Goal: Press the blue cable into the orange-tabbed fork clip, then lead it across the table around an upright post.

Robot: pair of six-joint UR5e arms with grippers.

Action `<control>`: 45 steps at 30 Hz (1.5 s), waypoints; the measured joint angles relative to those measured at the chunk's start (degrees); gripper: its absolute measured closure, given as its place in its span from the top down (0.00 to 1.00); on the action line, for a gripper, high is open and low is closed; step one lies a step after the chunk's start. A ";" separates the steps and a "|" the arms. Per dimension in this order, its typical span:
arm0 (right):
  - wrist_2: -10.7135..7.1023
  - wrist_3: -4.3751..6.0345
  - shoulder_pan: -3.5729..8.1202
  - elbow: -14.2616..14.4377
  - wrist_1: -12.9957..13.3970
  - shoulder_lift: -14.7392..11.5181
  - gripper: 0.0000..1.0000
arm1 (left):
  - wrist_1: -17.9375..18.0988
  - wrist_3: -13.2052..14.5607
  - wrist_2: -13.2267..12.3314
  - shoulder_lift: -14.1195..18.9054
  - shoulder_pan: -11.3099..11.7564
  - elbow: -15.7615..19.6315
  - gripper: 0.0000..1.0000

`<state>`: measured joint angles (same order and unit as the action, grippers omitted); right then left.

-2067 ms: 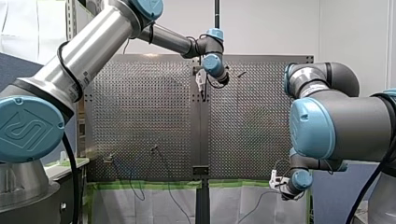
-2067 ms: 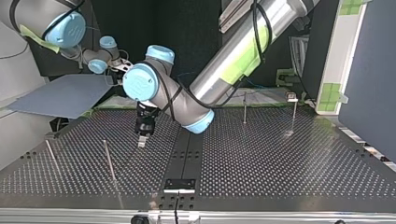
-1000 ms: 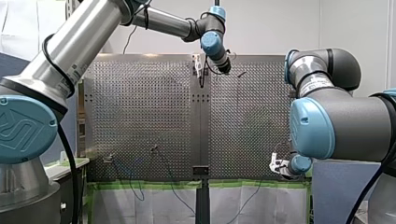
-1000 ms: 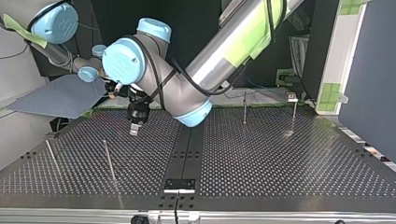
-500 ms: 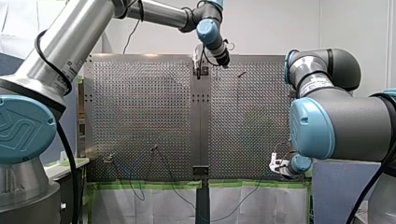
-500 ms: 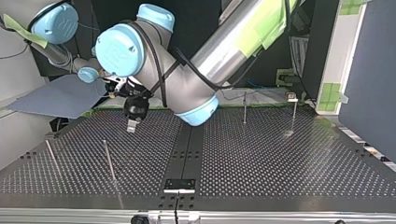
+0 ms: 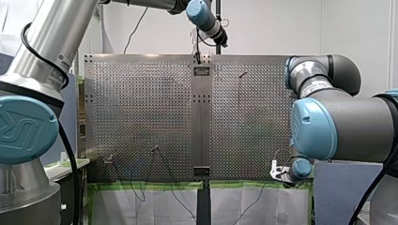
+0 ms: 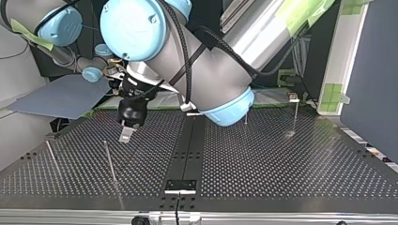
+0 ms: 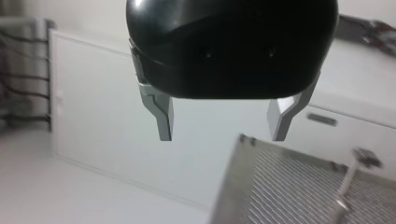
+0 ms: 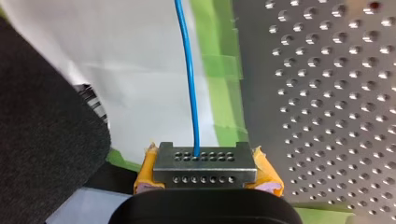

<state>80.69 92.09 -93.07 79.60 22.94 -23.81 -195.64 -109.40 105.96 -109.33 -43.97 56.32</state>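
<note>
Beside the table (image 10: 327, 93), right gripper (image 10: 204, 159) clamps blue cable (image 10: 189, 70).

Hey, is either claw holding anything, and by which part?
My right claw is shut on the blue cable, pinching it somewhere along its length. My left claw is open and empty.

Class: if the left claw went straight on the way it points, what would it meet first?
Nothing close: between the open fingers of the left claw only a pale wall panel shows. The perforated table has its corner beside that line; depth is unclear.
</note>
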 joint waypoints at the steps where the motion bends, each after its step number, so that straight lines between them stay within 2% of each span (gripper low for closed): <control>1: 0.11 -0.40 -0.05 -0.14 -0.34 0.12 0.00 | 0.32 -0.34 -0.48 0.40 0.01 0.00 1.00; 4: 0.09 -1.15 -0.39 -0.36 -1.25 0.35 0.00 | 1.58 -0.86 -1.81 0.72 -0.20 0.01 1.00; 8: -0.39 -1.41 -0.76 -0.56 -1.61 0.43 0.00 | 2.88 -0.86 -3.82 -0.86 -0.55 0.02 1.00; 16: -1.87 -1.31 -1.09 -1.05 -1.66 0.64 0.00 | 3.62 2.39 -5.35 -5.66 -0.83 0.01 1.00; 21: -2.08 -1.28 -1.39 -1.68 -1.67 1.49 0.00 | 1.60 4.71 -6.32 -6.73 -0.52 0.00 1.00; 29: -2.54 -1.20 -1.74 -2.15 -1.85 1.96 0.00 | -2.90 9.02 -6.35 -6.77 -0.37 0.00 1.00; 33: -2.81 -1.13 -1.85 -2.18 -1.95 1.96 0.00 | -5.14 9.95 -5.78 -6.67 -0.36 0.01 1.00; 38: -3.04 -1.11 -1.96 -2.20 -1.93 2.03 0.00 | -7.31 9.77 -3.34 -6.53 -0.40 0.00 1.00; 45: -3.23 -1.10 -2.21 -2.22 -1.93 2.04 0.00 | -7.89 6.91 1.09 -5.28 -0.37 0.00 1.00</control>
<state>77.46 90.99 -95.27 77.38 21.02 -21.77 -203.53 -102.49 107.05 -114.60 -44.33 56.33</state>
